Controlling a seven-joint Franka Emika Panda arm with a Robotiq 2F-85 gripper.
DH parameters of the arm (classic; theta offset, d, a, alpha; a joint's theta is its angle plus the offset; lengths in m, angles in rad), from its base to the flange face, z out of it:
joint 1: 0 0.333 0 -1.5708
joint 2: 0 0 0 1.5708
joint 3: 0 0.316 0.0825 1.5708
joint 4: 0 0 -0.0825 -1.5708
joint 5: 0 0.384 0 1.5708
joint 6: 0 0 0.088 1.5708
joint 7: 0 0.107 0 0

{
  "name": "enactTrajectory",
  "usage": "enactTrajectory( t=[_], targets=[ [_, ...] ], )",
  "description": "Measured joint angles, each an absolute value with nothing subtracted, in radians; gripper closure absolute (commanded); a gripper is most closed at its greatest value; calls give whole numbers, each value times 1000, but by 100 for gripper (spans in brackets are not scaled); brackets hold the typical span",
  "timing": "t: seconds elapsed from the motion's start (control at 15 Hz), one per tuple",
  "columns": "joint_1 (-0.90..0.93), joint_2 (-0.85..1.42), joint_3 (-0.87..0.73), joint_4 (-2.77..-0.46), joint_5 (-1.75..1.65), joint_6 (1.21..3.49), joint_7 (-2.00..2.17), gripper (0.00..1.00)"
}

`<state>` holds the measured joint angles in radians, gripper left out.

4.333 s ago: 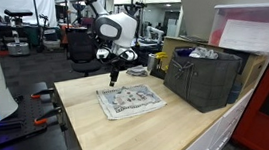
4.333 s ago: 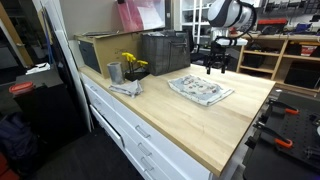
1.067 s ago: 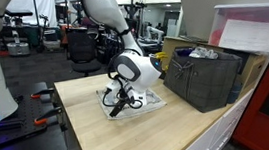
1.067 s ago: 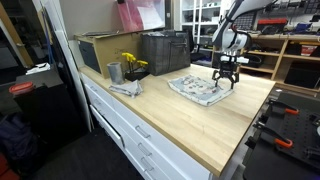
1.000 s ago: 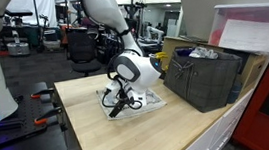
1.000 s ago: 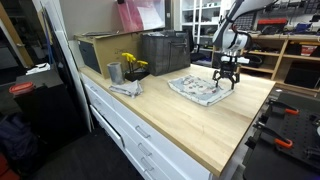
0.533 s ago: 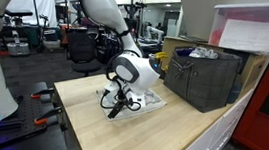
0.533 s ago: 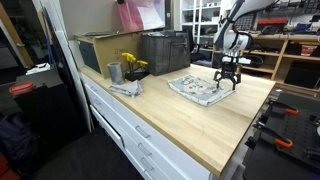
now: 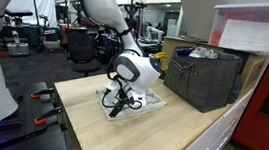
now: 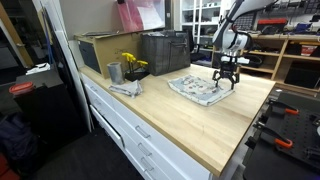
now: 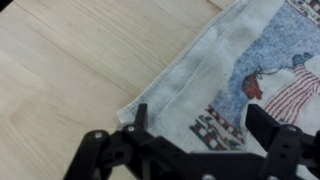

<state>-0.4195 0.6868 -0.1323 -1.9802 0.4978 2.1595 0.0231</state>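
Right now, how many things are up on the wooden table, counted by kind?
Cloths: 2, the patterned cloth under the gripper and the grey cloth
Boxes: 3, the dark crate, the brown box, the pale-lidded bin
Cups: 1, the metal cup with yellow flowers
Total: 6

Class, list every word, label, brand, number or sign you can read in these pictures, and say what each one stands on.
No text can be read in any view.
The printed cloth under the open tool: coloured figures and a patterned border; any lettering is too blurred to read.
The dark crate and the pale bin: no legible label.
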Motion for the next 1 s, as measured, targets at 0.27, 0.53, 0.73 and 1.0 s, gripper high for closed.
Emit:
enactTrajectory(
  t=[0.27,0.53,0.73,1.0],
  targets=[
    [-420,687,-132,-1980,498,2160,23,0],
    [-420,690,-132,-1980,498,2161,23,4],
    [-418,697,-132,-1979,498,2166,23,29],
    [-419,699,-133,-1972,498,2168,23,61]
  ],
)
